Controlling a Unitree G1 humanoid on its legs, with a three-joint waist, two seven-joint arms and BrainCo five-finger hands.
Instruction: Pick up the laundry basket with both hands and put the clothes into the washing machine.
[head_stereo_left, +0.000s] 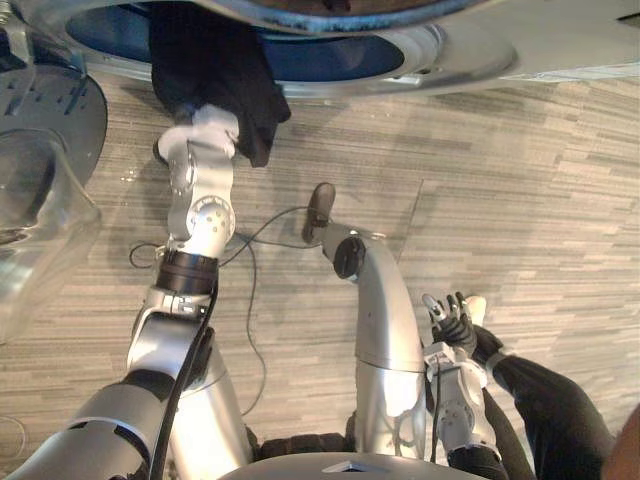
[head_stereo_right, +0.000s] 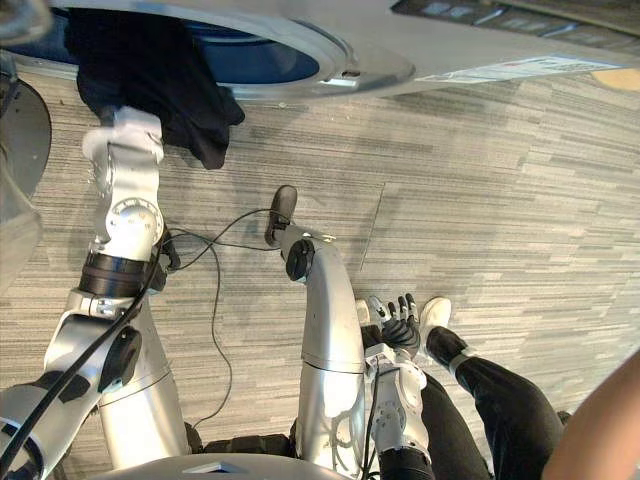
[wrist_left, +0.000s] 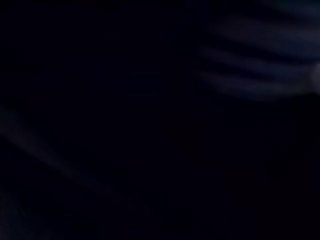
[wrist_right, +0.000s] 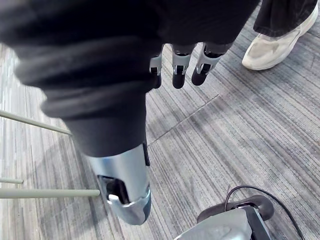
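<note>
A black garment (head_stereo_left: 215, 70) hangs over the lower rim of the washing machine's round opening (head_stereo_left: 420, 60), half inside the blue drum (head_stereo_left: 330, 58). My left arm (head_stereo_left: 200, 210) reaches up to it, and the hand is buried in the cloth past the pale wrist (head_stereo_left: 208, 130). The left wrist view is dark, with faint cloth folds. My right hand (head_stereo_left: 452, 322) hangs low beside my body over the floor. Its fingers (wrist_right: 180, 67) are relaxed and hold nothing.
The machine's glass door (head_stereo_left: 40, 170) stands swung open at the left. A person's dark-trousered leg (head_stereo_left: 550, 400) and pale shoe (wrist_right: 277, 45) are close to my right hand. Thin pale bars (wrist_right: 45, 192) cross the grey striped floor (head_stereo_left: 520, 200).
</note>
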